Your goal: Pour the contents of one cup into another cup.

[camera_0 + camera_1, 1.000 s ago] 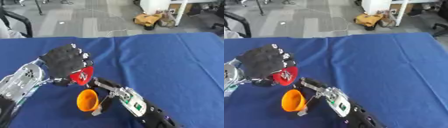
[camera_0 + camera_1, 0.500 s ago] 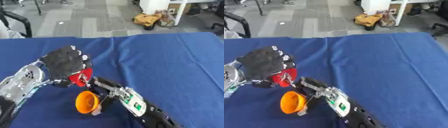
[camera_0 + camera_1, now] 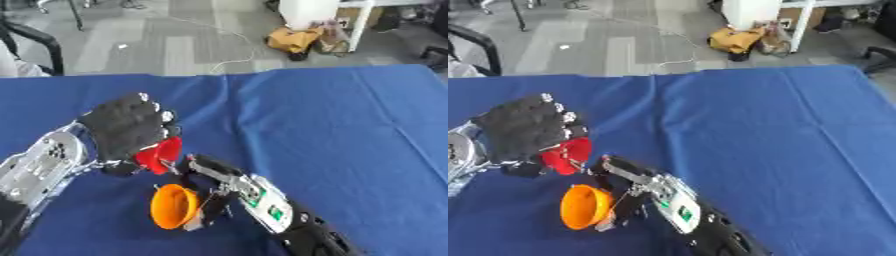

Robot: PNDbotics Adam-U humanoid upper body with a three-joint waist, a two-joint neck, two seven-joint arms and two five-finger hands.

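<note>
Counting what sits in front of me, I get two cups and two hands over one blue table. My left hand comes in from the left with its fingers curled round the red cup, which is tipped over on its side with the mouth facing right and down, just above and to the left of the orange cup. My right hand reaches in from the lower right, its fingers wrapped about the right side of the orange cup, whose open mouth tilts toward the left and up at the camera. The two cups are near each other but I cannot tell whether their rims touch. I cannot make out anything inside either cup. The left eye view shows more of my left forearm, silver along the lower left edge; the right eye view cuts most of that off but shows a clearer strip of blue cloth between the red cup and the orange one. Beyond the table's far edge, both views show grey floor and a tan bag.
</note>
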